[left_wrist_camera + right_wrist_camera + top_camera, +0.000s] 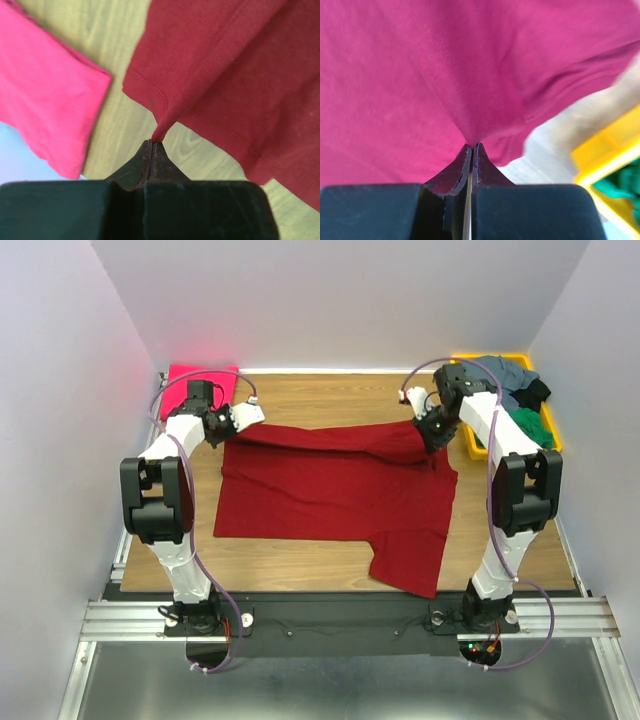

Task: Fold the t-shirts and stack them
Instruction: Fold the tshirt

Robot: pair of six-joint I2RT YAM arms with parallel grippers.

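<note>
Grip: my left gripper (152, 144) and right gripper (472, 146) each pinch the crimson t-shirt's (330, 495) far edge, jaws clamped.
Shirt: spread mid-table, far edge lifted, first fold unfinished.
Done: hot-pink t-shirt (200, 375) apparently folded, far-left corner.
Left: other shirts (515, 390) heaped in the yellow bin (478, 450).

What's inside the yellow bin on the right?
Heaped shirts: a grey shirt at the back, a black shirt beside it, a green shirt in front. The right arm covers part of the yellow bin, and anything under the heap is hidden.
</note>
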